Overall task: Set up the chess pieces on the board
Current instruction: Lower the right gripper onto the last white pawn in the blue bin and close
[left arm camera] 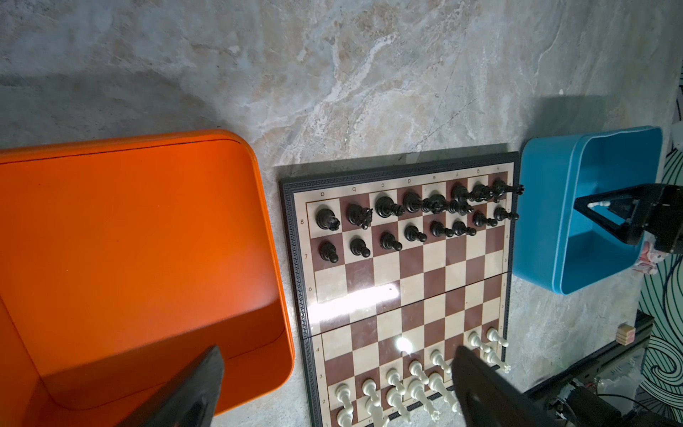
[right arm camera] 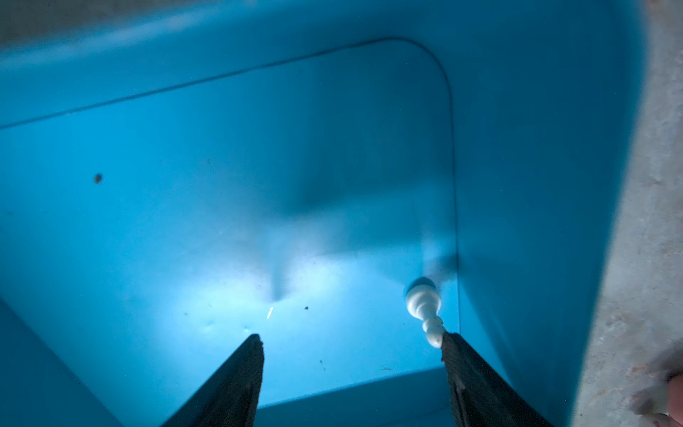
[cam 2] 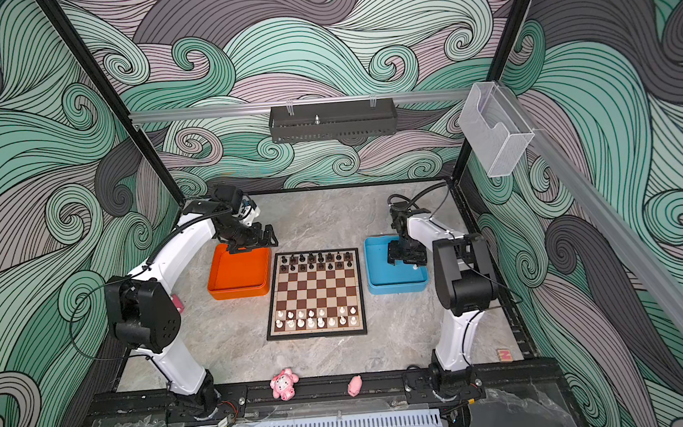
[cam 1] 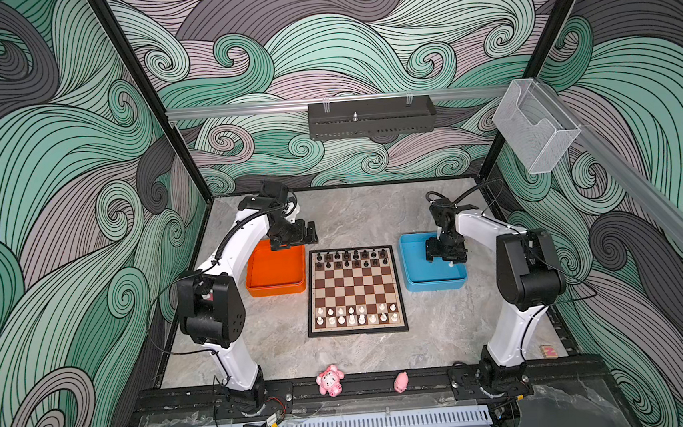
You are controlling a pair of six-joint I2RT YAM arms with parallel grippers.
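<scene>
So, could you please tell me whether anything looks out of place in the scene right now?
One white chess piece lies on its side in the blue tray, close to its wall, just beside a tip of the right end effector. The rest in view are on the board.

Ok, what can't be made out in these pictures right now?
White piece in the blue tray: blurred in the right wrist view, type unclear; the right claw mostly covers it in both top views.
White chess pieces on the board: left wrist view, a finger of the left claw and the frame edge hide several; too small to name in top views.
</scene>
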